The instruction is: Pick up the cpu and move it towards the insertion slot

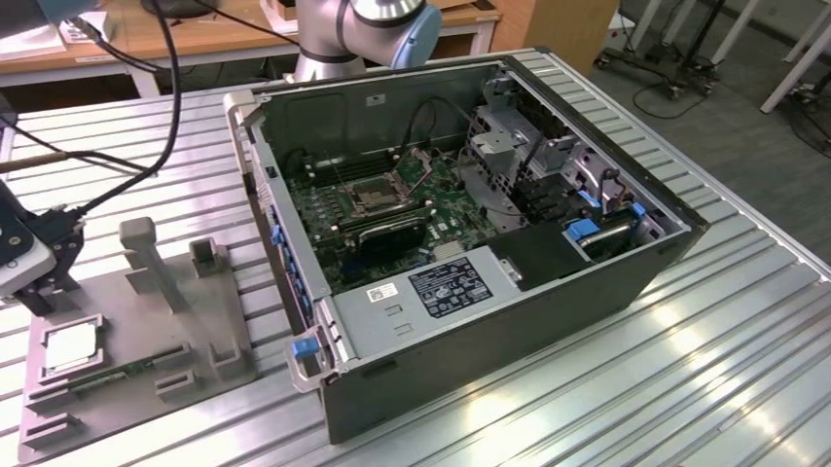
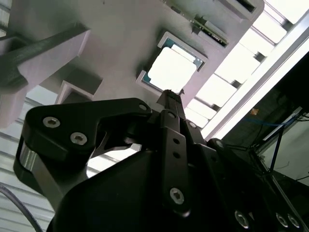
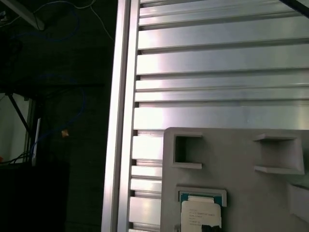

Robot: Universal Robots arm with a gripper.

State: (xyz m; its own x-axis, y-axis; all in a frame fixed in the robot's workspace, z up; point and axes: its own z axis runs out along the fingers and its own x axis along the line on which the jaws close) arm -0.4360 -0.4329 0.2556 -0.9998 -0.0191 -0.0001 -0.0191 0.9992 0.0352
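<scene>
Second wrist view: our gripper (image 2: pixel 170 94) hangs close over the cpu (image 2: pixel 172 68), apart from it and empty — how wide its jaws stand, we cannot tell. We see the cpu flat in a recess of the grey tray (image 2: pixel 120 43); beyond, the insertion slot (image 1: pixel 368 199) sits inside the open computer case (image 1: pixel 520 331).

The black claw (image 2: pixel 170 99) points toward the cpu (image 2: pixel 172 69), which lies flat in a square recess of the grey holder (image 2: pixel 120 36) on the slatted bench (image 2: pixel 234 67).
</scene>
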